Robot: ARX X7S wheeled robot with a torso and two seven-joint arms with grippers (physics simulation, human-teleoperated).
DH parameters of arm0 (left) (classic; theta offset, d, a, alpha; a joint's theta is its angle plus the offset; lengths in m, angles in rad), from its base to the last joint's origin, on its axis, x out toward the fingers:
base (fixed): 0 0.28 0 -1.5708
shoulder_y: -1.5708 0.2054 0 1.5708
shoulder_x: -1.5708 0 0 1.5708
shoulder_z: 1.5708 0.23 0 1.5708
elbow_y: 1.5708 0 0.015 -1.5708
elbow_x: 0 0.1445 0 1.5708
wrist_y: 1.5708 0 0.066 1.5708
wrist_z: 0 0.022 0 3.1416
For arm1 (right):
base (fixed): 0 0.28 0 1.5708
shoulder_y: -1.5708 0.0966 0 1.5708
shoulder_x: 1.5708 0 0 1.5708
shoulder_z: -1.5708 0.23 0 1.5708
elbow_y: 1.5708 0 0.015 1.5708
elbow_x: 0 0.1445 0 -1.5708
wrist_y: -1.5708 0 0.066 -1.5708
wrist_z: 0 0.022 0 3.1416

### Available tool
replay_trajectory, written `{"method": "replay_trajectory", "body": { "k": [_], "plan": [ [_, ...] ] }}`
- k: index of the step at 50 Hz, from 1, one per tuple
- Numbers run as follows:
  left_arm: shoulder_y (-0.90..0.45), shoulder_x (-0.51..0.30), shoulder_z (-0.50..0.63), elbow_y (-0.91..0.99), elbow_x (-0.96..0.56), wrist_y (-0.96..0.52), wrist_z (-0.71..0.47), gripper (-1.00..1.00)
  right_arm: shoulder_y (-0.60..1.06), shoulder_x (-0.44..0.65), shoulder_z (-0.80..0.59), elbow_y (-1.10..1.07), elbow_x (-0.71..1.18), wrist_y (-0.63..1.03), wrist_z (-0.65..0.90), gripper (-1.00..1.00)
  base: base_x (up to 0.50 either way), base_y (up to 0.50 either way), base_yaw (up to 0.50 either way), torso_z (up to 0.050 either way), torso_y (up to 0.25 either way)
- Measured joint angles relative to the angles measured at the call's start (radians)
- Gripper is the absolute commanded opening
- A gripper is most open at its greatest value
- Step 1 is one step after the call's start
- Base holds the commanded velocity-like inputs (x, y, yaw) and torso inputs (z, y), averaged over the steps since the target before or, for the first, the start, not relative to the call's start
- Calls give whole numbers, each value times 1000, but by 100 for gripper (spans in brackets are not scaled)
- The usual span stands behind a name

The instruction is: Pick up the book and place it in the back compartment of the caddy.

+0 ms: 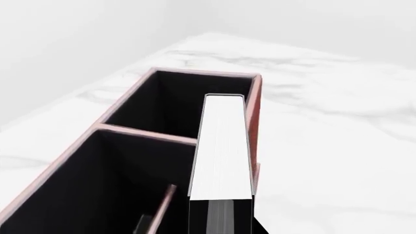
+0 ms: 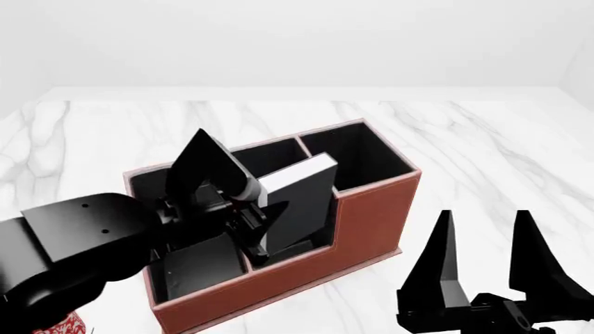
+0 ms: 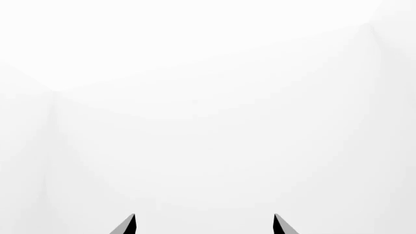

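The reddish-brown caddy stands on the white marble table. My left gripper is shut on the black book. It holds the book tilted, with the lower end down inside a small black-lined cell by the caddy's near wall, beside the step up to the tall end. This cell is not the back compartment. In the left wrist view the book's white page edges run along the caddy's red wall, above its cells. My right gripper is open and empty, right of the caddy, and its tips show in the right wrist view.
A red-and-white patterned mug peeks out at the bottom left under my left arm. The marble table extends behind and to the right of the caddy. The right wrist view faces only a blank white wall.
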Motion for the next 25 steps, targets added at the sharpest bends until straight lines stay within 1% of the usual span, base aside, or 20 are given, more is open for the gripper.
{"method": "replay_trajectory", "body": {
  "k": [25],
  "plan": [
    [15,3,29,-51,58,49,27,-100,1,3,-7,4,-2,-1,5,100,0,0,0,0,2]
  ]
}}
